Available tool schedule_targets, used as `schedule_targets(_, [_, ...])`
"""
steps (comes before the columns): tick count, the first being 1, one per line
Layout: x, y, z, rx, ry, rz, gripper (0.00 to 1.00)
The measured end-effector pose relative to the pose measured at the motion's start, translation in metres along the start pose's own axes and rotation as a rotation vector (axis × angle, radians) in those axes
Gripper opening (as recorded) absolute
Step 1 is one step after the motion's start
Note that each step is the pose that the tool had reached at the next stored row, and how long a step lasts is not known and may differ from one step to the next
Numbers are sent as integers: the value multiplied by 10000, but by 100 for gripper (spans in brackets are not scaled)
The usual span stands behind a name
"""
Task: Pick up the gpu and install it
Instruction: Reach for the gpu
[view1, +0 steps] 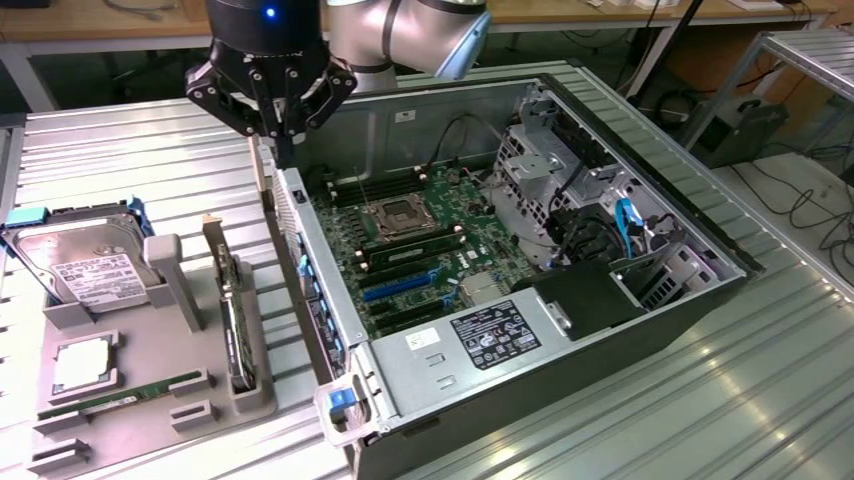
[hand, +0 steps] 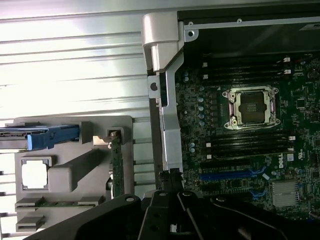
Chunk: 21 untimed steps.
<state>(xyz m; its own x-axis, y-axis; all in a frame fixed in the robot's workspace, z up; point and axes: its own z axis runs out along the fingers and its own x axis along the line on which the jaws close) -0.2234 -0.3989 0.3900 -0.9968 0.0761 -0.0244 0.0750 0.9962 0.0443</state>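
Note:
The gpu (view1: 235, 312) stands on its edge in a slot of the grey parts holder (view1: 254, 400), its silver bracket at the far end. In the wrist view the gpu (hand: 117, 167) appears as a thin green-edged strip. My gripper (view1: 283, 148) hangs above the case's rear wall, beyond the gpu's far end and apart from it. Its fingers are shut with nothing between them. The wrist view shows the gripper (hand: 171, 181) over the edge of the open computer case (view1: 694, 300). The motherboard (view1: 414, 235) lies exposed inside, with blue expansion slots (view1: 400, 287).
The holder also carries a silver hard drive (view1: 83, 268) in a blue caddy, a processor (view1: 83, 365) and a green RAM stick (view1: 123, 396). Inside the case are an empty CPU socket (view1: 400, 215), drive cages (view1: 541, 175) and a power supply (view1: 487, 335). Everything rests on a ribbed metal table (view1: 120, 150).

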Motion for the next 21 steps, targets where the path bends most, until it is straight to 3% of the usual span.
schedule_targets(21, [72,-5,-1,0,0,1,11])
